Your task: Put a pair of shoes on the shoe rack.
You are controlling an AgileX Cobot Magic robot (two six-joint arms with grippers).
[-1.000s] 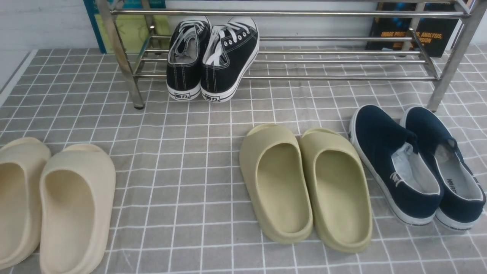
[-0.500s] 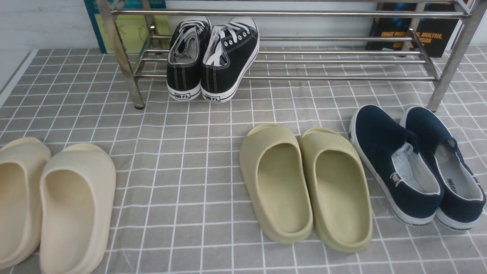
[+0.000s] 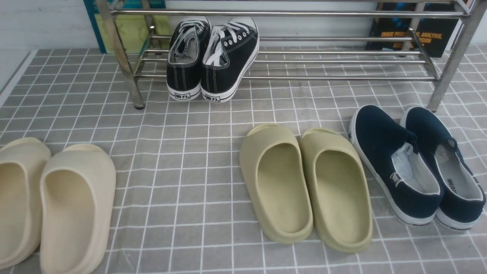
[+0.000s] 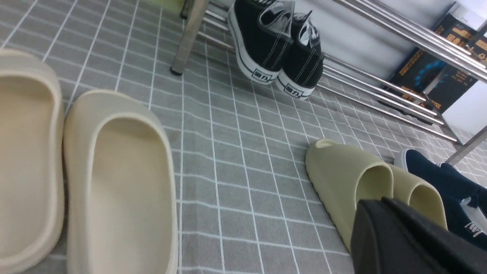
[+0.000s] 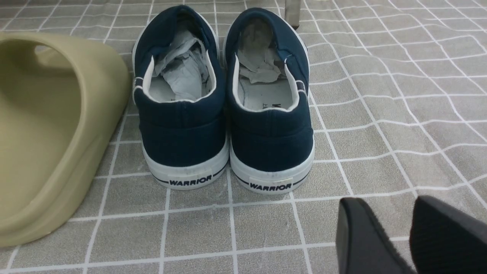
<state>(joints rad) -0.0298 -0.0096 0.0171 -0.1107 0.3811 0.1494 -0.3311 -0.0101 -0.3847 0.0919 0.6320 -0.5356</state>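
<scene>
shoe rack point(image 3: 281, 13): top tier cut off at 12 o'clock
cream slides point(image 3: 57, 205): cropped at 8 o'clock

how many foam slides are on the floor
4. Two cream slides sit side by side at the front left, one partly cut off by the frame edge. Two olive slides sit together in the middle, beside the navy slip-ons.

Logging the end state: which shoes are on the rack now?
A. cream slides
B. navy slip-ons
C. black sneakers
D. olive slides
C: the black sneakers sit side by side on the lower bars of the rack, heels toward the camera, while the other three pairs lie on the checked cloth.
</scene>
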